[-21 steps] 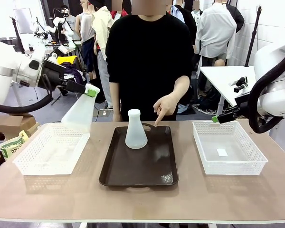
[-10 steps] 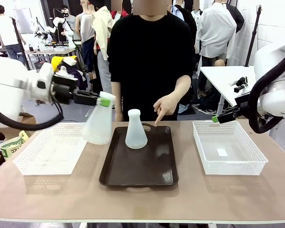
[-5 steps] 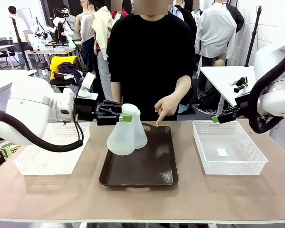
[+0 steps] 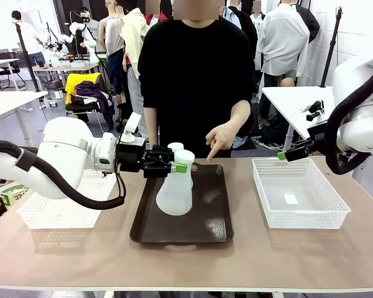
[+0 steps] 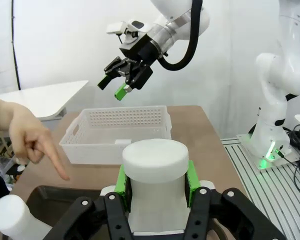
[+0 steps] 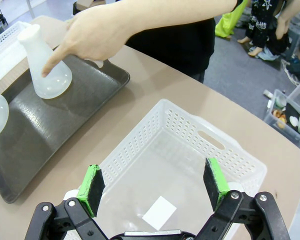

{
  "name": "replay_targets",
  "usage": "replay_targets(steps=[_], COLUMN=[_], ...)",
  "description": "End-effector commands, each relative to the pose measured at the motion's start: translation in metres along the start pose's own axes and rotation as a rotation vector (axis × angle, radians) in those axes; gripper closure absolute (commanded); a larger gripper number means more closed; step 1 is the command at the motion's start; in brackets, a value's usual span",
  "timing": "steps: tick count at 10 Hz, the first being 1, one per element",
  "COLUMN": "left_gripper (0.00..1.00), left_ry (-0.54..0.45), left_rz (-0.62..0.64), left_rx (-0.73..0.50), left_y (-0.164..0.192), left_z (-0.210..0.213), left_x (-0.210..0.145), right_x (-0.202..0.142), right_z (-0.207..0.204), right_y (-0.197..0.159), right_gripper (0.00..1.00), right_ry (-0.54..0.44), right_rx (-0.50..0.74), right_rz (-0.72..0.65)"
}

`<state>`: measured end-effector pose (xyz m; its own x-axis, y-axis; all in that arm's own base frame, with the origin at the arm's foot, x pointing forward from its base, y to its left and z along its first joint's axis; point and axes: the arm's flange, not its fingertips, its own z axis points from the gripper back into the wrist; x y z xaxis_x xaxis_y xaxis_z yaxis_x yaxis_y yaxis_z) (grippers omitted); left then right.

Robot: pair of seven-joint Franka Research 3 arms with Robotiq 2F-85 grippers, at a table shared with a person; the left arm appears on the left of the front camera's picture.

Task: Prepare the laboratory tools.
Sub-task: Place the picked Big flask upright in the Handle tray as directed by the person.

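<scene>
Carried in from the frame's left, off the side of the white lattice basket (image 4: 65, 198) and over the dark brown rectangular tray (image 4: 205, 223) at frame centre: 1 translucent whitish plastic conical flask (image 4: 175, 192), neck clamped in the left pincer (image 4: 176, 166), base low over or on the tray — cannot tell which. Just behind it, nearly hidden, flask 2 (image 4: 174, 147), upright beside a pointing hand (image 4: 219, 138). Only set-down and release apparently left; right pincer (image 6: 155, 186) spread wide, gripping nothing, above the right basket (image 6: 240, 165) on the counter (image 4: 186, 261).
</scene>
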<state>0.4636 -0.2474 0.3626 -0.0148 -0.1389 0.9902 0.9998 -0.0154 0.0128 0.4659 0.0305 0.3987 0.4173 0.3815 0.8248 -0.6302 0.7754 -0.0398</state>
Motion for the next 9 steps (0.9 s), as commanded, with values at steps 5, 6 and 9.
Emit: replay_targets(steps=[5,6,9], left_gripper=[1.0,1.0,0.98], left_ry=[-0.002,-0.003,0.027], left_rz=[0.01,0.014,0.028], left_rx=[-0.005,-0.003,-0.008], left_y=[0.019,0.02,0.022], left_z=[-0.008,-0.009,-0.012], left_x=[-0.033,-0.036,-0.044], right_x=[-0.001,-0.001,-0.001], right_z=[0.001,0.001,0.001], right_y=[0.0,0.0,0.0], right_gripper=[0.0,0.0,0.0], right_ry=[0.001,0.001,0.001], right_rx=[-0.001,-0.001,-0.001], right_rz=[-0.002,-0.002,-0.002])
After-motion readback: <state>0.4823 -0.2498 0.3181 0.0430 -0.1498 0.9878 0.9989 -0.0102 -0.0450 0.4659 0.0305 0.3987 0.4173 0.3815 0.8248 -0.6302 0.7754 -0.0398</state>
